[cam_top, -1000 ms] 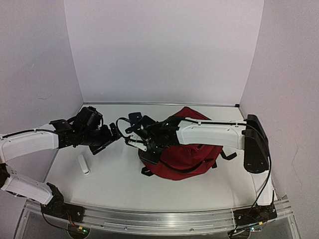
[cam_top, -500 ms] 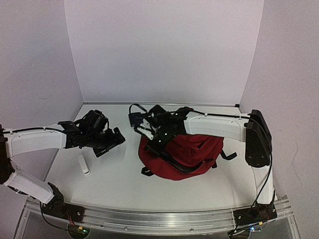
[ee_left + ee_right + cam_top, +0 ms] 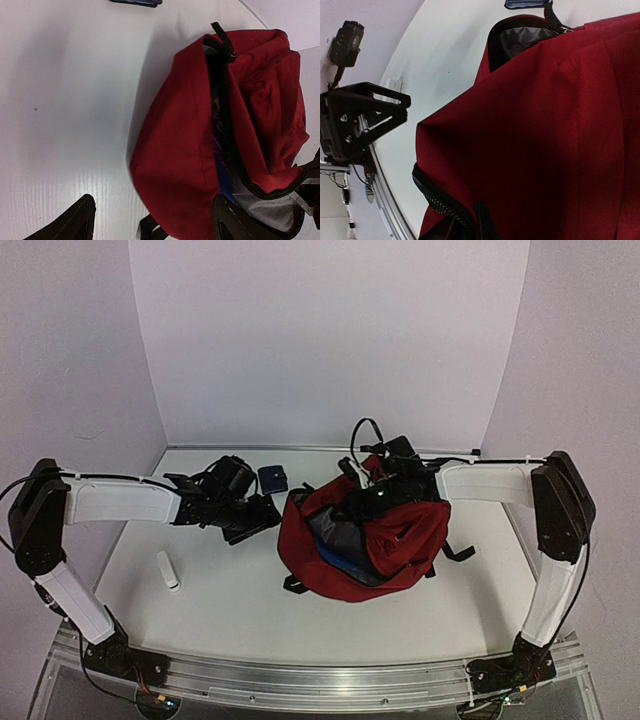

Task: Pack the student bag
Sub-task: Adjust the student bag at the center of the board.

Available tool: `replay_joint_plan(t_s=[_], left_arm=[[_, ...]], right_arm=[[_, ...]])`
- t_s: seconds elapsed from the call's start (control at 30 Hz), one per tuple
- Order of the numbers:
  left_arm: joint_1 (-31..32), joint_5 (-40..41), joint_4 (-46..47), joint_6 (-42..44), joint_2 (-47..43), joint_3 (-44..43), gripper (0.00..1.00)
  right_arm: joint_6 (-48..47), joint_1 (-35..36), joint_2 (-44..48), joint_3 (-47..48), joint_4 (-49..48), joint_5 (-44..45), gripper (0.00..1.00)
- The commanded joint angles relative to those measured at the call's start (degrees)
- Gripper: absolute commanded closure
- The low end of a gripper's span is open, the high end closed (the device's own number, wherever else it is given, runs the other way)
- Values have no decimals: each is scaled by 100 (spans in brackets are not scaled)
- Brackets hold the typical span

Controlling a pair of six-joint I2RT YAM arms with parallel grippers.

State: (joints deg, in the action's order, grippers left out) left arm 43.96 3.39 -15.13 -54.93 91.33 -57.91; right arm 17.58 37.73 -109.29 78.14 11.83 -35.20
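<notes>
Now, white stick (image 3: 168, 571): lies on the table (image 3: 230, 600) at the left, apart from everything else, untouched.
left gripper (image 3: 258, 522): has come in from the left to just beside the student bag (image 3: 405, 540); its fingers (image 3: 82, 222) stand spread, grasping nothing.
blue pouch (image 3: 272, 478): on the table further back, between left gripper and student bag, not packed.
student bag: centre-right on the table; one second ago it lay flat under the right arm, now its mouth gapes, showing grey lining (image 3: 260, 212) and something blue inside.
right gripper (image 3: 375, 488): has drawn back rightward; clenched, it seems, on the bag's upper edge, holding it up.
meaning: the opening is probably ready for loading; blue pouch and white stick are outside.
</notes>
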Motion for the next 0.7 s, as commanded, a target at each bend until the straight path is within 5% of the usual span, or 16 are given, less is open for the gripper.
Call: replay_joint_plan(t_s=[0.0, 0.67], left_arm=[[332, 453, -354, 294, 558, -921, 20], [728, 1527, -3431, -391, 3445, -4530, 1]], right_arm=[[1199, -365, 516, -477, -1564, -459, 100], [1747, -643, 1241, -1491, -1940, 371, 100]])
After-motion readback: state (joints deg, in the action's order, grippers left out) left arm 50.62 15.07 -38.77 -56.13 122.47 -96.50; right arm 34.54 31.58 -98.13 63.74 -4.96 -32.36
